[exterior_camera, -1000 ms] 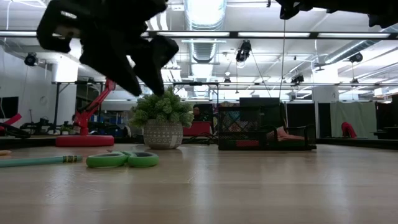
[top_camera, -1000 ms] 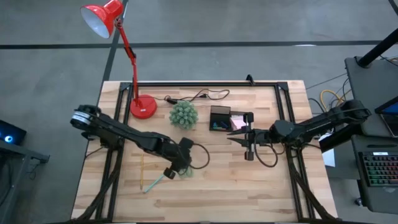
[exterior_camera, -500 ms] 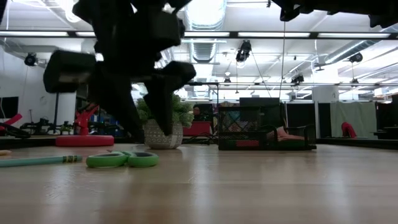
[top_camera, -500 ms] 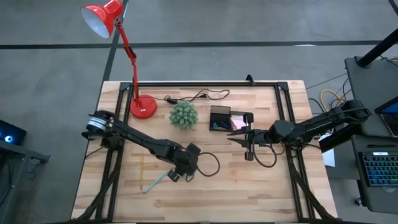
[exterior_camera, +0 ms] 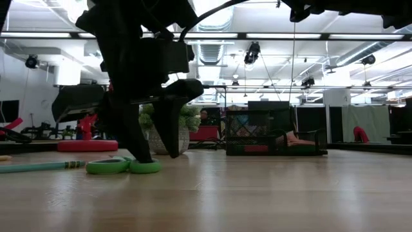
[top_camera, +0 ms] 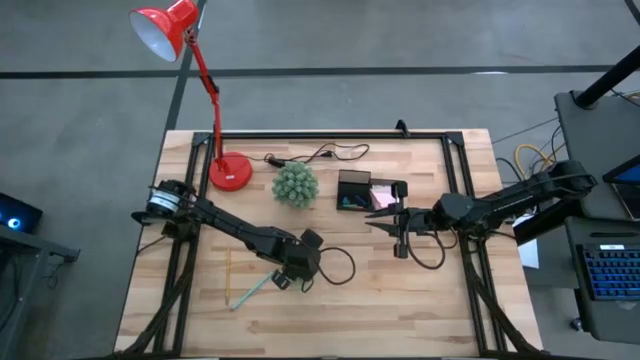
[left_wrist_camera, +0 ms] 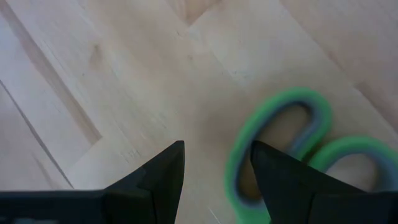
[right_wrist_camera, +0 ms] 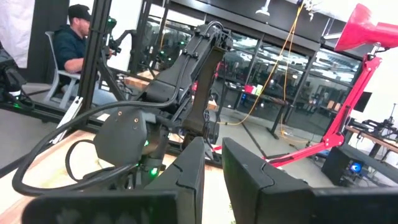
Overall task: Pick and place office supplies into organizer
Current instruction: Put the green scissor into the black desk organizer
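Left gripper [exterior_camera: 145, 151] open, fingertips at tabletop; right gripper [top_camera: 397, 232] aloft.

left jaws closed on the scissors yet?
No, the left gripper stands open, one finger over a handle loop of the scissors, nothing clamped.

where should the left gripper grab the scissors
By the handle: the scissors lie flat, so come straight down and pinch one green loop's rim across its width. The left gripper is open above them, one finger already at a loop's edge. The blades are hidden in these views.
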Available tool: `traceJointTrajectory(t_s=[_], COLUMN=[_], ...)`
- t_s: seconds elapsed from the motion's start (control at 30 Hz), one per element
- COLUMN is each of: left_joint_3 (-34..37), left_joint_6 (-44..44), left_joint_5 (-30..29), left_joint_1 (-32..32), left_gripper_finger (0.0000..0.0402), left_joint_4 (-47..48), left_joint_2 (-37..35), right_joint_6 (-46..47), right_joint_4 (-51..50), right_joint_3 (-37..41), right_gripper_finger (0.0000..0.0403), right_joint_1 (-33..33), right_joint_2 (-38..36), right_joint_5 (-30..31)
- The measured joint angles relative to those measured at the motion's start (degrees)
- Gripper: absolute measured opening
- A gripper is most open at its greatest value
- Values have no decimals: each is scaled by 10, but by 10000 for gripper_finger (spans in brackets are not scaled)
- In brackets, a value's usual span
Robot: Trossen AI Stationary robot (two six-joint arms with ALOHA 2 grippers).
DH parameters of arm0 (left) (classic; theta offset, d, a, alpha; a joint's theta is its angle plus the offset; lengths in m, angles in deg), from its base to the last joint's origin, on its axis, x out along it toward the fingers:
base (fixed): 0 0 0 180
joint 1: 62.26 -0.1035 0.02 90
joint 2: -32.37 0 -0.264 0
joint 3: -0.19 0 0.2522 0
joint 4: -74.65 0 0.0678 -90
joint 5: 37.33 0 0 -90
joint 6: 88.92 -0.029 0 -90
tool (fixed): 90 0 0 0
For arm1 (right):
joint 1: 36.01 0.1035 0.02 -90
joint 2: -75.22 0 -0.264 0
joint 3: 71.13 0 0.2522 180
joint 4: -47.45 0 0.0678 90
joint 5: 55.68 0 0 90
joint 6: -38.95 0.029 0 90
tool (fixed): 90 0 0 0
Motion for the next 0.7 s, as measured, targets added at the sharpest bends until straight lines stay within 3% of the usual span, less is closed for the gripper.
traceJointTrajectory(t_s=[0.37, 0.7], left_joint_3=[-2, -2], left_joint_6=[-29, -56], left_joint_5=[21, 33], left_joint_1=[-4, -4], left_gripper_finger=[167, 42], left_joint_4=[2, 4], left_joint_2=[44, 57], right_joint_6=[0, 9], right_joint_4=[0, 0], right_joint_3=[0, 0], right_gripper_finger=[47, 47], right_joint_1=[0, 0], right_joint_2=[0, 0], right_joint_5=[0, 0])
